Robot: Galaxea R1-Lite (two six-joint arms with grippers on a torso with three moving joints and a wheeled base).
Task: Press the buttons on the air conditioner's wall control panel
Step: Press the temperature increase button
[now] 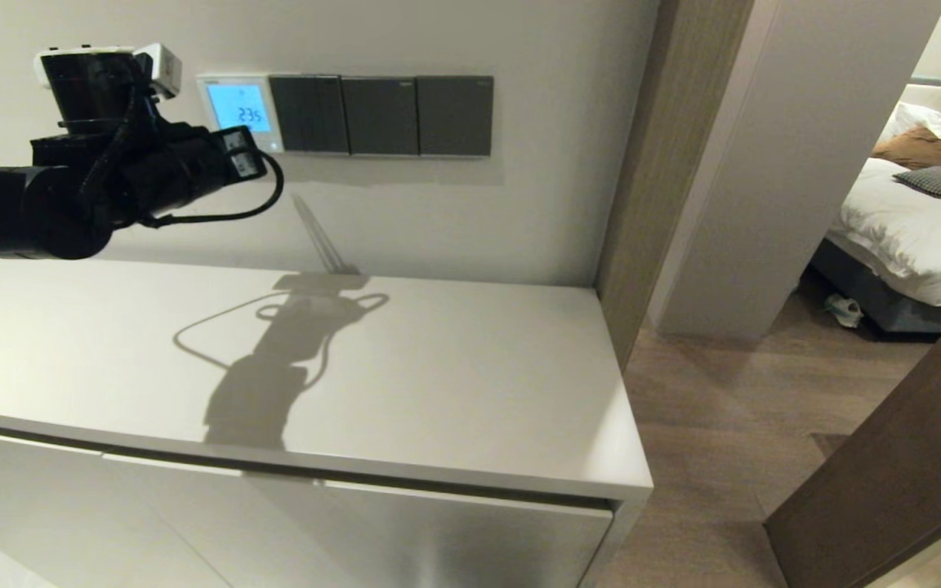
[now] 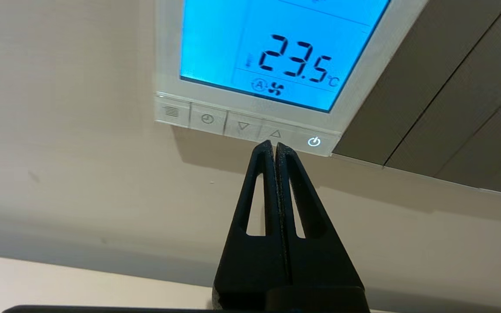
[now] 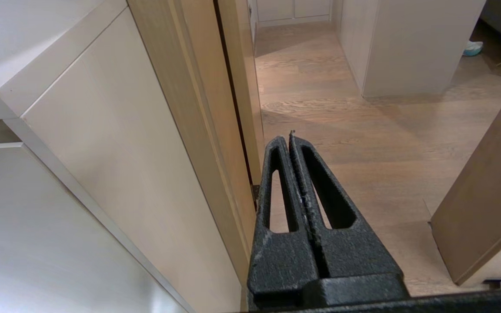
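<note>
The air conditioner's wall control panel (image 1: 238, 110) is a small white square on the wall with a blue-lit screen (image 2: 276, 43) reading 23.5. The buttons (image 2: 242, 126) run in a row along its bottom edge: menu, clock, down arrow, up arrow (image 2: 275, 134) and a lit power key (image 2: 314, 141). My left arm (image 1: 152, 171) reaches to the panel from the left. My left gripper (image 2: 274, 143) is shut and empty, its tip at the lower edge of the up arrow key. My right gripper (image 3: 290, 138) is shut and empty, parked low beside the cabinet's side, over the floor.
Three dark grey switch plates (image 1: 381, 114) sit right of the panel. A white cabinet top (image 1: 438, 367) lies below the arm. A wooden door frame (image 1: 642, 163) and an open door (image 1: 887, 474) stand to the right, with a bed (image 1: 912, 229) beyond.
</note>
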